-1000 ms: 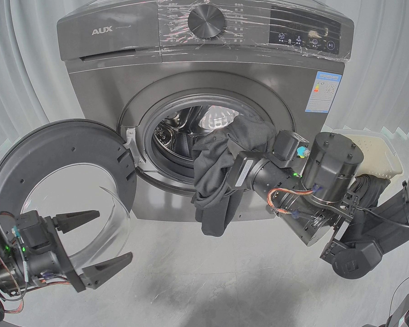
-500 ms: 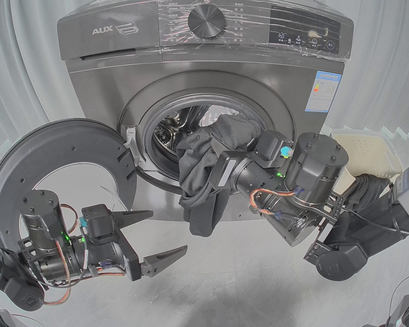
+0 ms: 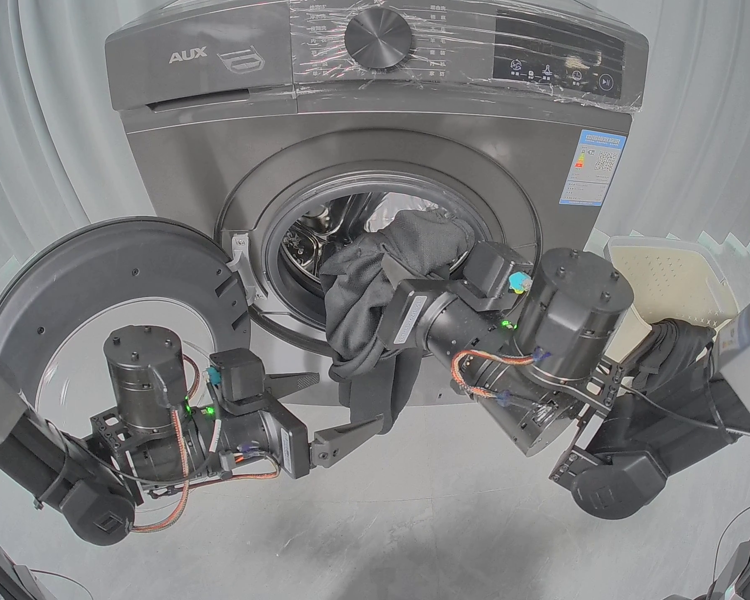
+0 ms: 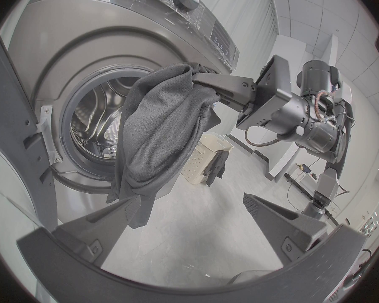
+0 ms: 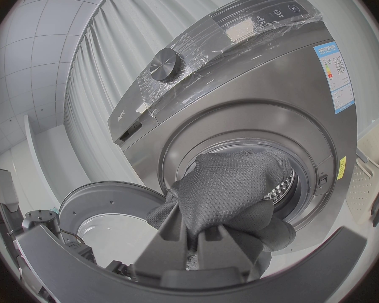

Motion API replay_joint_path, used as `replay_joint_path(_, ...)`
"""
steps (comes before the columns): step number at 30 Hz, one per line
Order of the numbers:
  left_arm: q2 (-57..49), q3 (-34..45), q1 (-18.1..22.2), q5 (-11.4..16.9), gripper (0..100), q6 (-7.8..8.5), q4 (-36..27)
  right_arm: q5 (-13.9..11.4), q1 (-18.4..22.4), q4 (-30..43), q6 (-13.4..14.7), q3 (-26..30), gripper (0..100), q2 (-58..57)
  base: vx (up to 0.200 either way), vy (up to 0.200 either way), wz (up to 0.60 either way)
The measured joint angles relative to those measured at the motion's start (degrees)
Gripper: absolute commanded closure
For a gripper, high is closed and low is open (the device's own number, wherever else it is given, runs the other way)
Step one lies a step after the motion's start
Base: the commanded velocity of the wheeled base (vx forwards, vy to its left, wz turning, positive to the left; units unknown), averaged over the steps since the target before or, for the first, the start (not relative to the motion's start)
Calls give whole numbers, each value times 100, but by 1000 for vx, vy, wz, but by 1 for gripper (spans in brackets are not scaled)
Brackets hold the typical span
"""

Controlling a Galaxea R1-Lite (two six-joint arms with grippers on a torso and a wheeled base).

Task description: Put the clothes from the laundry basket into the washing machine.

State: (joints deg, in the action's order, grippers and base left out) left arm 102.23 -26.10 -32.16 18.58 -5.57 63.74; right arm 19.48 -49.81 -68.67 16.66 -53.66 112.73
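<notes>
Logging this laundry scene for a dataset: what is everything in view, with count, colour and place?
washing machine: 1, grey, centre
door: 1, grey, swung open to the left
garment: 1, dark grey, at washing machine's opening, hanging down
laundry basket: 1, cream, right of washing machine
clothes: count unclear, dark, over basket rim
curtain: 1, white, behind washing machine
left gripper: 1, black, open, low beside garment's hem
right gripper: 1, black, shut on garment

The head camera looks forward and down, close on the front of the washing machine. The left wrist camera sits low at 7 o'clock of the drum opening, facing up at it. The right wrist camera, at 4 o'clock, is nearer. All three share the opening and the dark garment.
</notes>
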Motion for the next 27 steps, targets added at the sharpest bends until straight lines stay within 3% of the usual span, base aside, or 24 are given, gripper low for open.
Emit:
replay_joint_path(17, 868, -791, 55, -413, 0, -4, 354, 20, -60, -41, 2, 74, 100, 39, 0, 0, 0)
replay_joint_path(27, 1091, -862, 61, -444, 0, 22, 449, 20, -82, -154, -5, 83, 100, 43, 0, 0, 0)
